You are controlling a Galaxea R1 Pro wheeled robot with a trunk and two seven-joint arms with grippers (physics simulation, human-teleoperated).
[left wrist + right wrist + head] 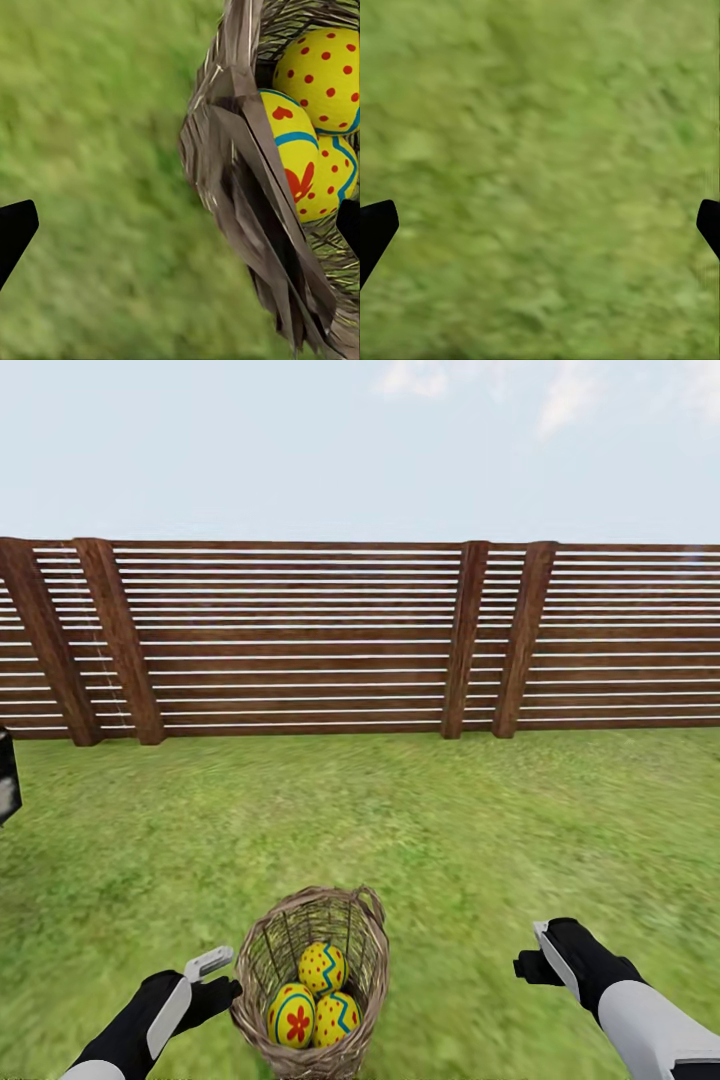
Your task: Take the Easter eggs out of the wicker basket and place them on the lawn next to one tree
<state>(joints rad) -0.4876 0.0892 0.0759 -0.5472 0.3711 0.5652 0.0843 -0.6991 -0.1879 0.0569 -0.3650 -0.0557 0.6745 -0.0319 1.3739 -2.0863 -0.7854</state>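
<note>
The wicker basket (262, 960) stands on the lawn (420, 830) just in front of me. All three Easter eggs lie inside it: one red-dotted (322, 967), one with a red flower (291, 1016), one with blue zigzags (340, 1015). My left gripper (213, 980) is open, low beside the basket's left wall. In the left wrist view the basket rim (240, 172) and the eggs (319, 75) lie between its spread fingertips (15, 229). My right gripper (540, 952) is open over bare grass (540, 150), well right of the basket. The tree is out of view.
A brown slatted wooden fence (300, 640) with slanted posts crosses the far edge of the garden. Open grass stretches between it and the basket, and on both sides. A dark object (6, 772) pokes in at the left edge.
</note>
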